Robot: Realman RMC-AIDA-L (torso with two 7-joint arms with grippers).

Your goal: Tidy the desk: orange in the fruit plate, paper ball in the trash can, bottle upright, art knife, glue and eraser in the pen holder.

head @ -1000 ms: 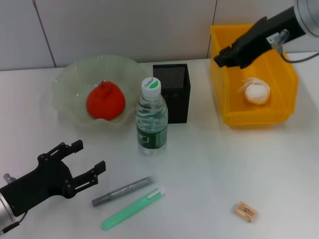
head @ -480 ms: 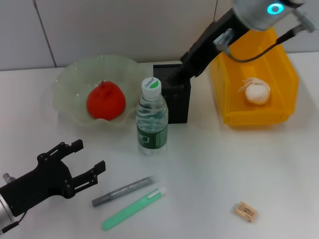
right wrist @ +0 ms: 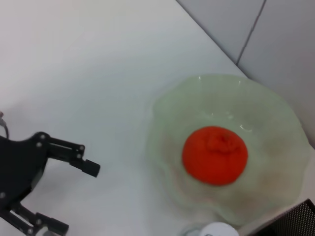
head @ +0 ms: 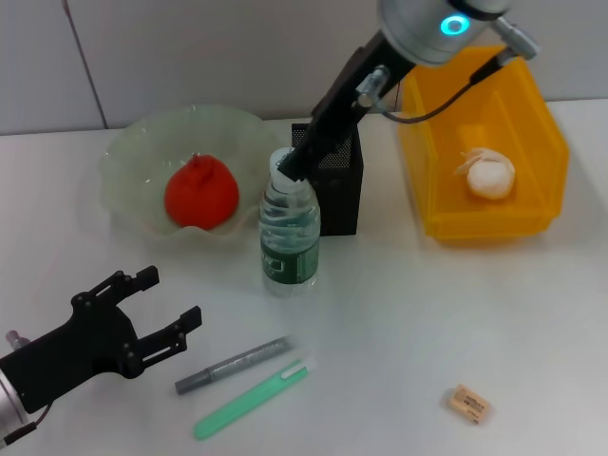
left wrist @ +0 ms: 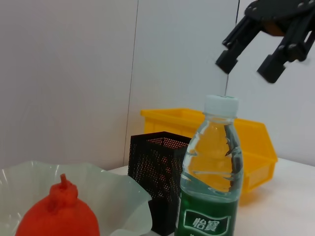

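Observation:
The orange (head: 200,193) lies in the pale green fruit plate (head: 142,133). Just in front of the black mesh pen holder (head: 334,185) stands the bottle (head: 289,233), upright. My right gripper (head: 289,165) hovers open just above the bottle cap; the left wrist view shows its fingers (left wrist: 227,60) spread over the bottle (left wrist: 211,182). The paper ball (head: 489,176) rests in the yellow trash can (head: 423,133). On the table in front lie a grey glue pen (head: 233,364), a green art knife (head: 252,399) and the eraser (head: 468,403). My left gripper (head: 171,297) sits open at the near left, empty.
A tiled wall runs behind the table. The right arm stretches from the upper right across the pen holder. White tabletop spreads between the bottle and the eraser. The right wrist view shows the orange (right wrist: 215,155) and the left gripper (right wrist: 74,196).
My right arm swung left from above the yellow trash can, over the pen holder, to above the bottle cap. The left arm and the objects stayed put.

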